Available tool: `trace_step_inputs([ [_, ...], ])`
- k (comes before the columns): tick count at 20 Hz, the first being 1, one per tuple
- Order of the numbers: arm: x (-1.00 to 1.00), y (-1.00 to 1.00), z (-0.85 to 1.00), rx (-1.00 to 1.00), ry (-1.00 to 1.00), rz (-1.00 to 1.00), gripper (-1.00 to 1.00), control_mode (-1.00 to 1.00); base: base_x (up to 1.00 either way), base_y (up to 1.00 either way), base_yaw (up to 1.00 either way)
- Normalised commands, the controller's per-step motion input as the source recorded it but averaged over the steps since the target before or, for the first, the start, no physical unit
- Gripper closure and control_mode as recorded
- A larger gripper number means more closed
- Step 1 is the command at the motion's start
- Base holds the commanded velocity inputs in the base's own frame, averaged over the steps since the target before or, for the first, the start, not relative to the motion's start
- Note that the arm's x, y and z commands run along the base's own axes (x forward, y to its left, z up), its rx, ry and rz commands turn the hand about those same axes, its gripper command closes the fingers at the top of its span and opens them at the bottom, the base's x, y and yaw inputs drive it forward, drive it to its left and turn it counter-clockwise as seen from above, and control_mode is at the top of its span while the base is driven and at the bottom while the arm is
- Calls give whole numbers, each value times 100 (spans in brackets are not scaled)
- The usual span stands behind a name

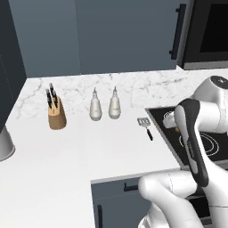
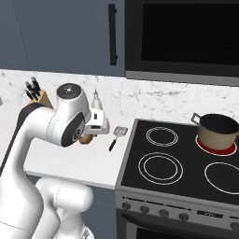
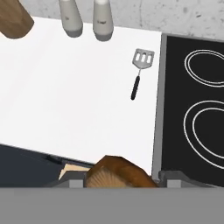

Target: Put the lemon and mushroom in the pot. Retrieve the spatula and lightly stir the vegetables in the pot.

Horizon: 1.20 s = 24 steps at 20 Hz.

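The brown-tan mushroom (image 3: 117,172) sits between my gripper's (image 3: 122,180) two fingers, held in the air above the counter's front edge, beside the stove. In the right base view the mushroom (image 2: 85,138) peeks out under the hand. The spatula (image 3: 140,72), with a silver slotted head and a black handle, lies flat on the white counter just left of the stove (image 2: 177,163); it is also seen from the side (image 2: 116,136) (image 1: 145,126). The tan pot (image 2: 217,132) stands on the back right burner, which glows red. The lemon is out of view.
Two white shakers (image 1: 104,108) and a wooden knife block (image 1: 56,113) stand at the back of the counter (image 1: 89,147). A dark microwave (image 2: 186,37) hangs above the stove. A grey rounded object (image 1: 5,144) sits at the far left.
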Motion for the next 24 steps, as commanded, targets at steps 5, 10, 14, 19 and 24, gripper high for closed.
trace_step_inputs([
  [5, 0, 0, 0, 0, 0, 0, 100, 100, 0, 0, 0],
  [10, 0, 0, 0, 0, 0, 0, 100, 100, -47, -35, 0],
  [14, 0, 0, 0, 0, 0, 0, 100, 100, -58, -35, 0],
  [19, 0, 0, 0, 0, 0, 0, 100, 100, 33, -20, -1],
  [24, 0, 0, 0, 0, 0, 0, 100, 100, 46, -64, 0],
])
